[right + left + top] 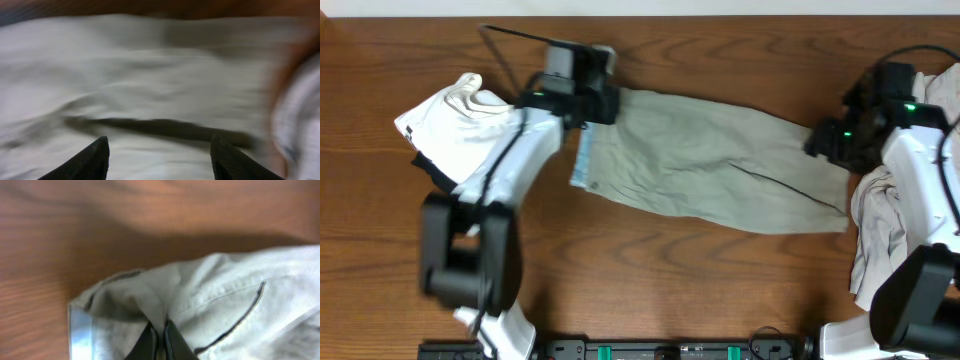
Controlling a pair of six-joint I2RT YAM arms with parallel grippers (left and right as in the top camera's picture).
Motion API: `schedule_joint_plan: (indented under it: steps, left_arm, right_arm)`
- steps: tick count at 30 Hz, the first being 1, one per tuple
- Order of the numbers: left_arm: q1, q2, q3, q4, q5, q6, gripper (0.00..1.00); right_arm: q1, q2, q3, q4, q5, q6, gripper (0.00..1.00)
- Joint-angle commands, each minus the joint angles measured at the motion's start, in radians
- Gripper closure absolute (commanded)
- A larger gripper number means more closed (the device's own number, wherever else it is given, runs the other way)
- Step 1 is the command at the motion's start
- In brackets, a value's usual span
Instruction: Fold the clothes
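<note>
The clothes here are chiefly khaki shorts lying flat across the table's middle, pale blue waistband at their left end. My left gripper is at the waist's far corner. In the left wrist view it is shut on a pinched ridge of the khaki cloth, beside the blue band. My right gripper hovers at the shorts' right end. The right wrist view is blurred, but its fingers stand wide apart over the khaki cloth with nothing between them.
A white garment lies crumpled at the left with something black under it. An off-white garment is heaped at the right under the right arm. More pale cloth shows at the far right edge.
</note>
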Motion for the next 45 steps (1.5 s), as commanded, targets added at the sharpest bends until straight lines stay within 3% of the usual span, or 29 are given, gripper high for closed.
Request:
schedule_joint_plan:
  steps: [1,7,12,16,20,22,26,31,36,42,45]
  left_arm:
    - [0.029,-0.097,0.013,-0.072,-0.014,0.03,0.94]
    - [0.03,-0.135,0.012,-0.149,-0.037,0.065,0.94]
    - [0.03,-0.135,0.012,-0.15,-0.044,0.065,0.94]
    - [0.03,-0.135,0.012,-0.151,-0.043,0.065,0.94]
    - [0.03,-0.135,0.012,-0.156,-0.043,0.065,0.94]
    - [0.03,-0.135,0.012,-0.16,-0.043,0.065,0.94]
    - [0.03,-0.135,0.012,-0.162,-0.043,0.065,0.94]
    - [0.03,-0.135,0.012,-0.162,-0.043,0.065,0.94]
    - [0.03,-0.136,0.012,-0.163,-0.043,0.065,0.94]
    - [0.03,-0.136,0.012,-0.163,-0.044,0.064,0.94]
    - [0.03,-0.138,0.012,-0.166,-0.043,0.065,0.94]
  right_arm:
    - [-0.085,0.0,0.01,-0.01,0.035,0.012,0.37]
    - [-0.179,0.038,0.009,-0.003,-0.013,-0.024,0.45]
    - [-0.169,0.135,0.005,0.015,-0.087,-0.09,0.45]
    - [-0.151,0.224,0.005,0.087,-0.141,-0.091,0.52]
    - [-0.136,0.279,0.005,0.164,-0.247,-0.102,0.71]
    - [-0.131,0.292,0.005,0.194,-0.286,-0.108,0.76]
    - [-0.125,0.301,0.005,0.226,-0.294,-0.116,0.74]
    - [-0.123,0.323,0.005,0.266,-0.27,-0.122,0.64]
    - [-0.113,0.355,0.004,0.302,-0.274,-0.142,0.63]
    - [-0.109,0.355,0.005,0.325,-0.372,-0.143,0.77]
    - [-0.11,0.353,0.005,0.332,-0.422,-0.158,0.93]
